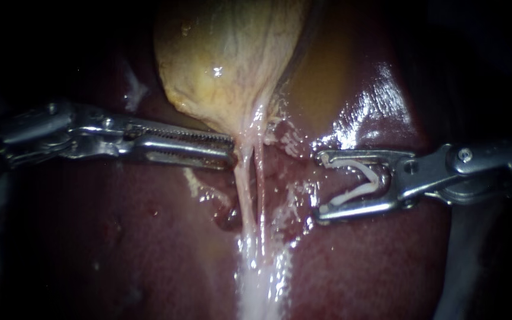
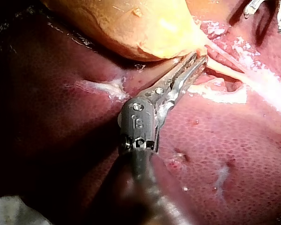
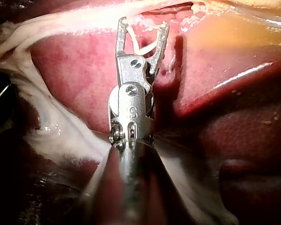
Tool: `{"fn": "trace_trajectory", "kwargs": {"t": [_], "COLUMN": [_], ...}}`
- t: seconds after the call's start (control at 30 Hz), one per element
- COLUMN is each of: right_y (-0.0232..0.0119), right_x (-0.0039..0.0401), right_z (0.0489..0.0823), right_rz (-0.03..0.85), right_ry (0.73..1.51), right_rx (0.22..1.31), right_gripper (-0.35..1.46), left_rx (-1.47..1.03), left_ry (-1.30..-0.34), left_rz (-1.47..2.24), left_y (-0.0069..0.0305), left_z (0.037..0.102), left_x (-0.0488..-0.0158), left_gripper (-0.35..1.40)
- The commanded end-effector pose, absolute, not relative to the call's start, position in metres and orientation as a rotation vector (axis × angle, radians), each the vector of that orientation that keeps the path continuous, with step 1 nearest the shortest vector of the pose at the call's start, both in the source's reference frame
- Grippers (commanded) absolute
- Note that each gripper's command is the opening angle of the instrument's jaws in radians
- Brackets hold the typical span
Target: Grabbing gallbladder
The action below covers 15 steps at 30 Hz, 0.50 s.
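**Left jaws at the gallbladder's neck, narrowly open**

Nearest the camera, pale strands (image 1: pixel 245 195) run wet and shiny over the dark red liver (image 1: pixel 149 249) and climb towards the middle of the scene.

Halfway up, the two instruments face each other across those strands. The left instrument (image 1: pixel 231 150) reaches in level from the left. Its toothed jaws stand only a sliver apart and hold nothing. Their tips sit just where the strands meet the gallbladder's narrow lower end. The left wrist view shows the upper tip right at that tapered point, but I cannot tell whether it touches.

The right instrument (image 1: pixel 321 185) comes in from the right and stops just short of the strands, clear of them. Its jaws are spread wide, with a pale V-shaped clip (image 1: pixel 360 188) seated between them, one leg against each jaw.

Farthest back lies the gallbladder (image 1: pixel 226 53), a yellowish sac resting on the liver. It narrows downwards to a neck directly ahead of the left jaws.
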<state>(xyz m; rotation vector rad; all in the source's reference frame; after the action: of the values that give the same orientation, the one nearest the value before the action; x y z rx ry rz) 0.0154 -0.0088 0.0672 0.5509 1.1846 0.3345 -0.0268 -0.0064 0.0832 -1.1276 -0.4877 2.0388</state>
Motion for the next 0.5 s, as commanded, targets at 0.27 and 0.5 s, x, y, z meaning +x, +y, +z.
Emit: {"fn": "trace_trajectory", "kwargs": {"t": [0.27, 0.5], "right_y": [-0.0087, -0.0087], "right_x": [0.0154, 0.0155], "right_z": [0.0672, 0.0672], "right_rz": [0.335, 0.335], "right_ry": [1.184, 1.184], "right_rx": [0.551, 0.55], "right_gripper": [0.5, 0.49], "left_rx": [-1.124, -1.104], "left_ry": [-0.484, -0.475], "left_rz": [2.032, 2.004], "left_y": [-0.0069, -0.0065], "left_z": [0.0817, 0.082], "left_x": [-0.0272, -0.0275], "left_gripper": [0.42, 0.46]}}
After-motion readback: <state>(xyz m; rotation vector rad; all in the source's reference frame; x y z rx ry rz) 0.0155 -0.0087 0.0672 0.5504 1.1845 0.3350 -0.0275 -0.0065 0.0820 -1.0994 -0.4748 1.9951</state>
